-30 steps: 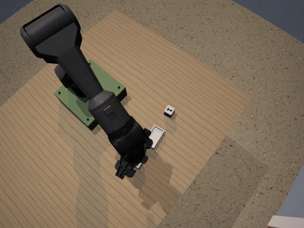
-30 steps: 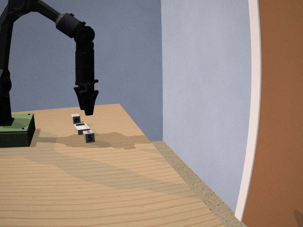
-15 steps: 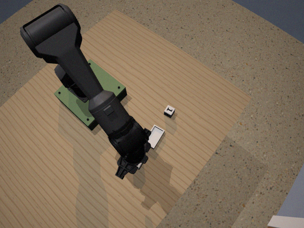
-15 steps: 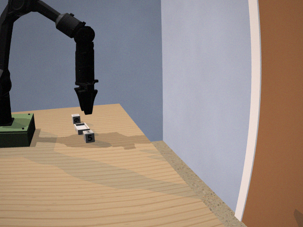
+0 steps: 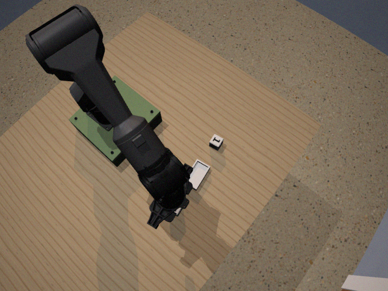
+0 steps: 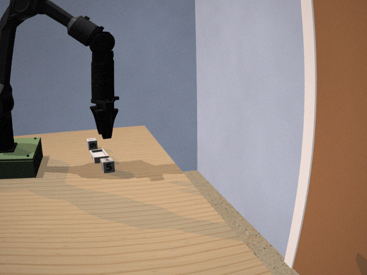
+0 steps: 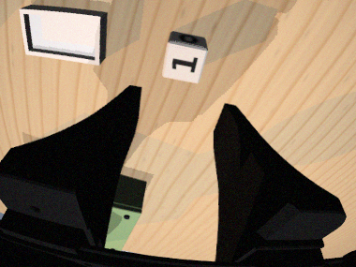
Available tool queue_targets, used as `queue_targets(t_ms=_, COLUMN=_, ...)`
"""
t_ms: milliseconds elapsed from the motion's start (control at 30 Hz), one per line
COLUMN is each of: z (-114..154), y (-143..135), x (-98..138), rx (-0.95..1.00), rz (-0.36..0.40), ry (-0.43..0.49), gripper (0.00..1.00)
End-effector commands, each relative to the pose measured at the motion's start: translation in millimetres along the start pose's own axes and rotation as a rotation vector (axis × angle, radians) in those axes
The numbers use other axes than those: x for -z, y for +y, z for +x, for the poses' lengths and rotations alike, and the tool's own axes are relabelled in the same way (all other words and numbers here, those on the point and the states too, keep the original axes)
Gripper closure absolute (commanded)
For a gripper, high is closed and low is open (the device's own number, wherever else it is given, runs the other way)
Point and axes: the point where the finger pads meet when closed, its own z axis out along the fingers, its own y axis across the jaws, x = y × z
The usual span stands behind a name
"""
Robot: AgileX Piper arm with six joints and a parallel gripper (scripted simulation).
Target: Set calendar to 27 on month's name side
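A small white tray [image 5: 204,165] [image 6: 98,155] [image 7: 61,35] lies flat on the wooden table [image 5: 259,116], and nothing is in it. One white cube [image 5: 216,141] [image 6: 91,144] stands beyond the tray's far end, with a 1 on top and a 9 on one side. The other cube [image 6: 107,165] [image 7: 185,58] stands off the tray's near end, with a 1 on top and a 5 on one side. In the top view only a sliver of this second cube [image 5: 177,211] shows under the arm. My gripper [image 5: 161,220] [image 6: 105,136] [image 7: 180,111] hangs well above the second cube. It points down, partly open, with nothing between the fingers.
The arm's green base [image 5: 142,106] [image 6: 21,160] [image 7: 123,224] stands on the table to the left of the tray. The table's right edge [image 6: 171,162] runs close to the cubes, with speckled floor beyond it.
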Motion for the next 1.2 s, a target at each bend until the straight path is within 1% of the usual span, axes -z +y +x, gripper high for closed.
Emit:
queue_targets(t_ms=0, z=0, y=0, x=1, rx=-0.001, rz=0.001, ry=-0.005, gripper=0.4)
queue_targets(t_ms=400, z=0, y=0, x=-2, rx=0.0, rz=-0.001, ry=-0.002, gripper=0.4)
queue_targets(t_ms=933, z=1, y=0, x=-17, rx=0.0, rz=-0.001, ry=0.001, gripper=0.4)
queue_targets(t_ms=1167, z=1, y=0, x=-28, rx=0.0, rz=-0.001, ry=0.001, gripper=0.4)
